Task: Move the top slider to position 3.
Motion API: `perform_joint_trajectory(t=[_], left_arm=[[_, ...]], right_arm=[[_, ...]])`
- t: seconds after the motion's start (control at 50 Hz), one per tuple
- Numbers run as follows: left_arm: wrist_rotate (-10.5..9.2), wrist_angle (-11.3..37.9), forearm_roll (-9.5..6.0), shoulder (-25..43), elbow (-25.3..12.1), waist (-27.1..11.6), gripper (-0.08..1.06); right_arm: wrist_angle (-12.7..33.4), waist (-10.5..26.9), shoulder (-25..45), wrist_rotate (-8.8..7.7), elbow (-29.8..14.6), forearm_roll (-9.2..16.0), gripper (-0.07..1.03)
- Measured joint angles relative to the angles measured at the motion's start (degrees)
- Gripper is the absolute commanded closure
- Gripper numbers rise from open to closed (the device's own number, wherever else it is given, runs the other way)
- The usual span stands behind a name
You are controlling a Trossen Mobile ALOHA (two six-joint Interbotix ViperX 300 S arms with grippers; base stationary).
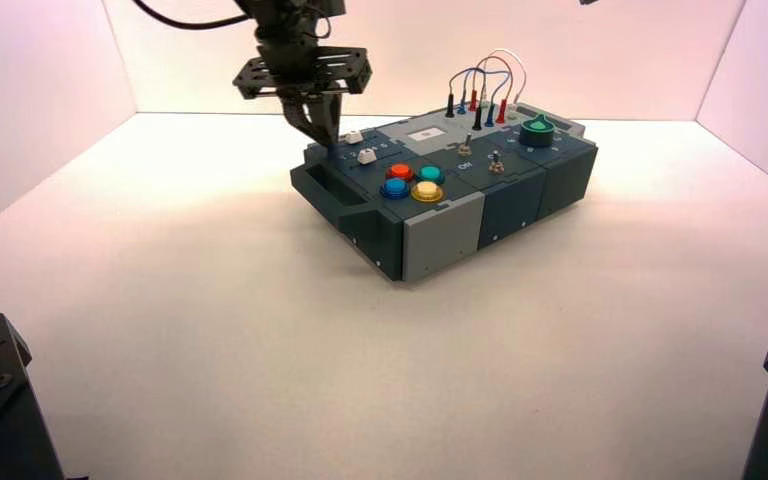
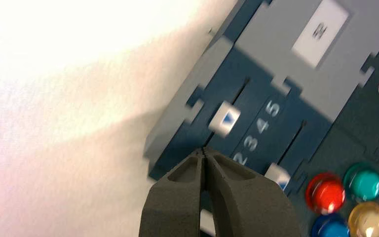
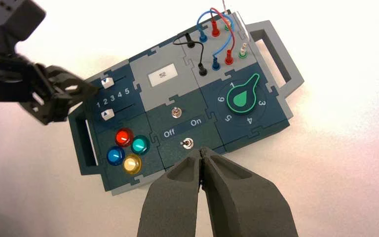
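Note:
The top slider's white cap sits in its dark track about level with the printed 3. It also shows in the high view and the right wrist view. My left gripper is shut and empty, with its tips over the low-number end of that track, a short way from the cap. In the high view the left gripper hangs over the box's far left corner. My right gripper is shut and empty, held high over the box's front edge.
The other white slider cap lies beside the red, teal, blue and yellow buttons. Two toggle switches, a green knob, a small display and plugged wires fill the rest of the box. White walls enclose the table.

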Motion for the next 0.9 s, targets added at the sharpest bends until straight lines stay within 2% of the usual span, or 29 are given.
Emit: perform_joint_trajectory(t=[0.42, 0.62, 0.9], left_arm=[[-0.18, 0.00, 0.00, -10.90, 5.62, 0.62, 1.01], [-0.18, 0.00, 0.00, -16.08, 6.59, 0.62, 1.01], [-0.62, 0.00, -0.09, -17.93, 6.68, 0.62, 1.01]], right_arm=[[0.53, 0.09, 0.00, -0.26, 0.00, 0.00, 0.99], [0.79, 0.09, 0.00, -0.44, 0.00, -0.09, 0.99], [0.88, 0.09, 0.00, -0.70, 0.00, -0.09, 0.99]])
